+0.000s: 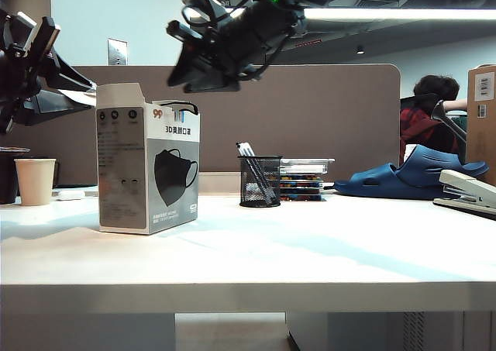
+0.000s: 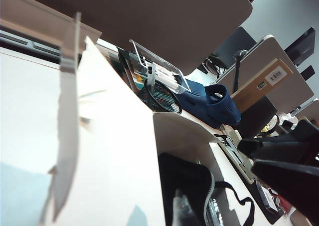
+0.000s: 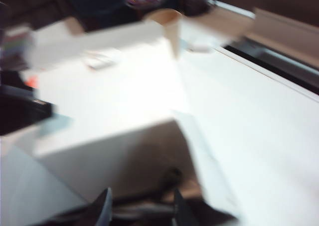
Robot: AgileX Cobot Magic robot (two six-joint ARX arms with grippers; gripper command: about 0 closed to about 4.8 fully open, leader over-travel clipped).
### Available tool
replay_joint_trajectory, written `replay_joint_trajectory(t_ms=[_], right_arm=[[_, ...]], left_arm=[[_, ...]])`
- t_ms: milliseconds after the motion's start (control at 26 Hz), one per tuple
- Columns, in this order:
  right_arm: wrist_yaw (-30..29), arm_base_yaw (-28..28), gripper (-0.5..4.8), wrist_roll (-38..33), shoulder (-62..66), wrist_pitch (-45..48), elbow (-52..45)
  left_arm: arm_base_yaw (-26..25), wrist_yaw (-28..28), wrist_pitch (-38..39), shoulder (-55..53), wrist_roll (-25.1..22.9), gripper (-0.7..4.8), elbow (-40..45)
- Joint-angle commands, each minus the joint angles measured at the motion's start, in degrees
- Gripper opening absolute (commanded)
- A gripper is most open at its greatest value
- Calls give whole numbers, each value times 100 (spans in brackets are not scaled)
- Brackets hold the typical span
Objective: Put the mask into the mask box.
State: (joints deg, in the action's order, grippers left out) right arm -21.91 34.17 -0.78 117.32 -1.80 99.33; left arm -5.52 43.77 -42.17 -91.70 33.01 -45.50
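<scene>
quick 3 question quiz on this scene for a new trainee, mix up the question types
1. True or false: the mask lies flat on the table beside the mask box.
2. In the exterior view, what stands just right of the mask box? A) mesh pen holder B) stapler C) paper cup
3. Which gripper hangs above the box's open top?

Key
1. False: it sits inside the box, with one ear loop poking out of the top.
2. A
3. The right gripper, open. The left gripper is open too, raised at the far left of the exterior view.
</scene>
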Motion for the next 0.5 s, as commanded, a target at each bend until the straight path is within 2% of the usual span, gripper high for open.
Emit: replay_joint_trajectory(t_ms=[38,77,115,154,346,500], right_arm=[[216,-74,143,-7,-269,-105,13],[260,-105,132,-7,-313,-175,13],[341,-146,64,-7,-380,-420,13],[354,-195,43,-9,-413,-577,13],[402,-260,44,4,-439,-1676,7],[219,-258,44,35,-439,-2035,7]], left_arm=[[2,44,-35,13,-144,161,-15],[2,44,-33,13,-214,161,-13],[2,42,-33,13,-289,161,-13],[2,44,-35,13,-289,161,-13],[2,44,-35,13,-280,161,-15],[2,44,-37,13,-280,161,-15]])
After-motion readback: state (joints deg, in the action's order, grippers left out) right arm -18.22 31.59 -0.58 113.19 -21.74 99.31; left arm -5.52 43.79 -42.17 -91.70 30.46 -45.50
